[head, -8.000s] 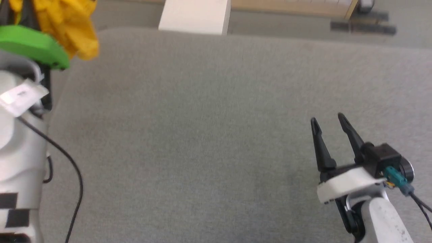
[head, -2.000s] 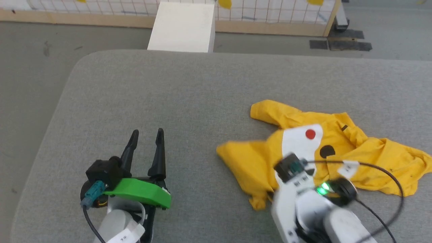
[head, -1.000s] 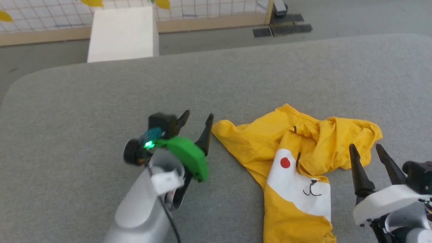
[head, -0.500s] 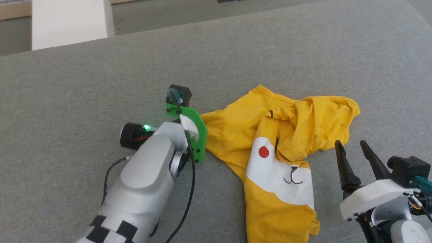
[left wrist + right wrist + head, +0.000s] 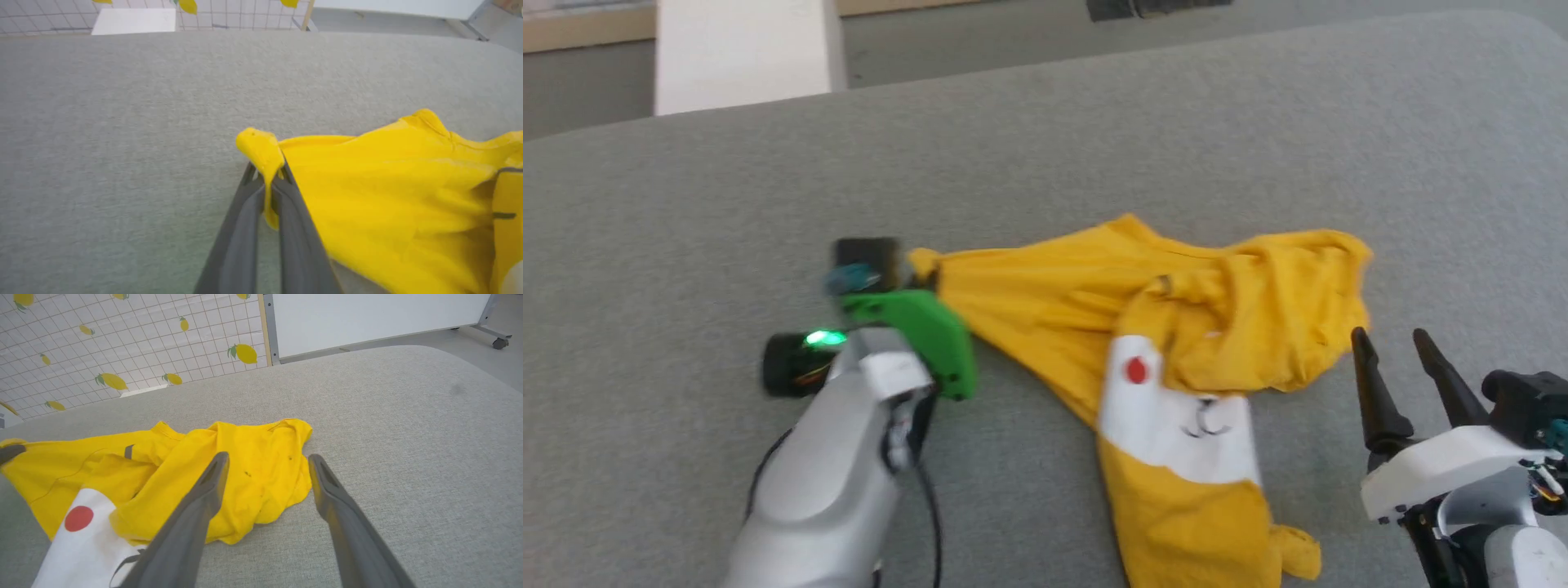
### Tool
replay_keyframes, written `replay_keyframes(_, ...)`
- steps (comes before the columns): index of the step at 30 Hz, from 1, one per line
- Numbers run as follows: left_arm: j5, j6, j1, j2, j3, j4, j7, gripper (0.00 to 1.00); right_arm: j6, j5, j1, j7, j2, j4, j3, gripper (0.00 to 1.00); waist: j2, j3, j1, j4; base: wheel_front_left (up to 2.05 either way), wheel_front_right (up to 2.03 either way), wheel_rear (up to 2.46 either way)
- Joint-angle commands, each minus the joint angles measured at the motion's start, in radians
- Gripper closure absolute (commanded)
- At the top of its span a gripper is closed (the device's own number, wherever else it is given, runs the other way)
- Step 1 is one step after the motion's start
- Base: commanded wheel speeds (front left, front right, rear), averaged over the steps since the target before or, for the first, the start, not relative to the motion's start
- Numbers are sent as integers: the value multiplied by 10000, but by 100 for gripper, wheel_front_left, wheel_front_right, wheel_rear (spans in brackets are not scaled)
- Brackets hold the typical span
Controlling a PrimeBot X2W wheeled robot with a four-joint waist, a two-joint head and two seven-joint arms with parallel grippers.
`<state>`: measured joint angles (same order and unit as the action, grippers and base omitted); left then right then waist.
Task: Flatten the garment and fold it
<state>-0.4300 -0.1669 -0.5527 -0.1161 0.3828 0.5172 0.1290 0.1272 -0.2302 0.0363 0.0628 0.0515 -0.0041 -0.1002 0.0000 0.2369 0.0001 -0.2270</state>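
Far in the upper left corner of your head view, a white block (image 5: 743, 49) stands beyond the grey bench (image 5: 1094, 122). Below it, your left arm (image 5: 833, 457) reaches in from the bottom edge to centre-left of the frame, its green wrist cover (image 5: 915, 339) facing you. Your left wrist view shows the left gripper (image 5: 267, 175) with its jaws clamped together on a bunched yellow corner of the garment (image 5: 1176, 327), a nub of cloth poking up past the tips. From that pinched corner the garment runs rightward across the middle of the head view. It is drawn into long creases near the grip and crumpled into folds at its right end. A white patch with a red dot (image 5: 1135, 370) and a small drawn face lies just below centre, and a yellow flap trails down to the bottom edge. At the lower right, your right gripper (image 5: 1390, 336) has its jaws apart and holds nothing, its tips just beside the garment's rumpled right edge.
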Motion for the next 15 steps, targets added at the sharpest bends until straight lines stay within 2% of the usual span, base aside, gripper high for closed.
replay_keyframes(1,-152,-205,447,-288,-265,-320,-334,100,35,54,59,63,-12,-65,-102,0,0,-428,-1,547,0,0,0)
replay_keyframes(7,-641,-908,2460,-1071,-1274,-1984,-684,100,35,205,-92,393,-12,-215,-231,0,0,-677,-1,1201,0,0,0)
replay_keyframes(11,-1057,-1007,3454,-1261,-1650,-2704,-605,100,35,353,-100,665,-12,-299,-45,0,0,-627,-1,1553,0,0,0)
replay_keyframes(12,-1175,-982,3587,-1222,-1722,-2832,-667,63,35,424,-71,719,-12,-316,45,0,0,-603,-1,1619,0,0,0)
replay_keyframes(13,-1286,-911,3712,-1174,-1774,-2961,-790,11,35,489,-22,786,-12,-324,157,0,0,-568,-1,1700,0,0,0)
replay_keyframes(14,-1385,-853,3796,-1114,-1815,-3038,-886,0,35,523,26,854,-12,-312,277,0,0,-541,-1,1746,0,0,0)
replay_keyframes(15,-1458,-772,3872,-1056,-1830,-3109,-1026,0,35,562,90,951,-12,-287,448,0,0,-498,-1,1809,0,0,0)
